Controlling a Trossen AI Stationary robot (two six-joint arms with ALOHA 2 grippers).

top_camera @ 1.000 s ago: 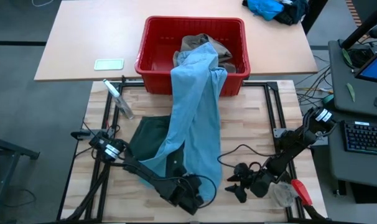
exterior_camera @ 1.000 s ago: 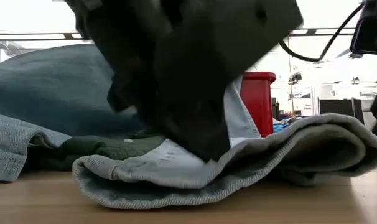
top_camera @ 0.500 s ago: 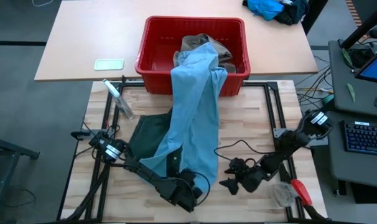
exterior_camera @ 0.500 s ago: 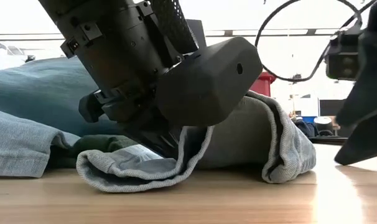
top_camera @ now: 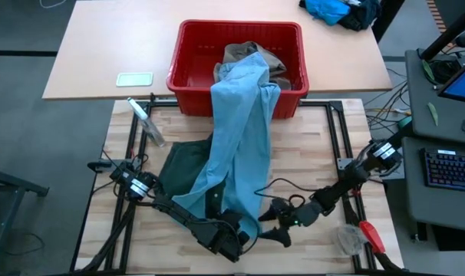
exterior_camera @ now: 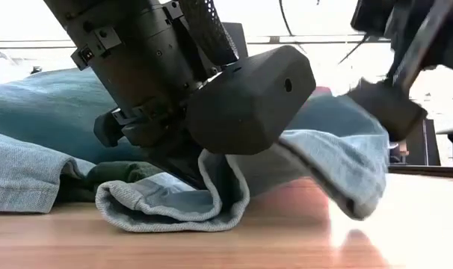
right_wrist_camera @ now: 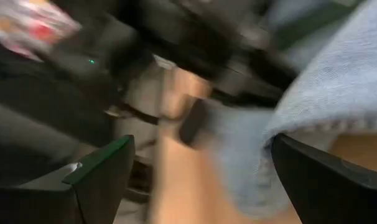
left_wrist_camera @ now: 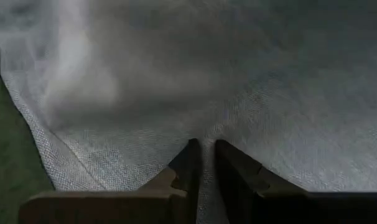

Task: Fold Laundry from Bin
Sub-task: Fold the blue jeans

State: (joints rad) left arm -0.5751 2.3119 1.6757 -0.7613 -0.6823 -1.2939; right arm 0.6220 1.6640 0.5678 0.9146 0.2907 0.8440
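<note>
Pulling the jeans (top_camera: pixel 240 138) out of the red bin (top_camera: pixel 188 55); they drape over its front rim onto the table. Left gripper (left_wrist_camera: pixel 204 163) is pinched onto the hem. Right gripper (top_camera: pixel 272 227) gapes wide beside it. I'd clamp right next, then spread.

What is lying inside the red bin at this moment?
Inside the red bin lie a khaki piece and the upper end of the light blue trousers, which hang over the front wall onto the table. Whatever lies beneath them is covered.
</note>
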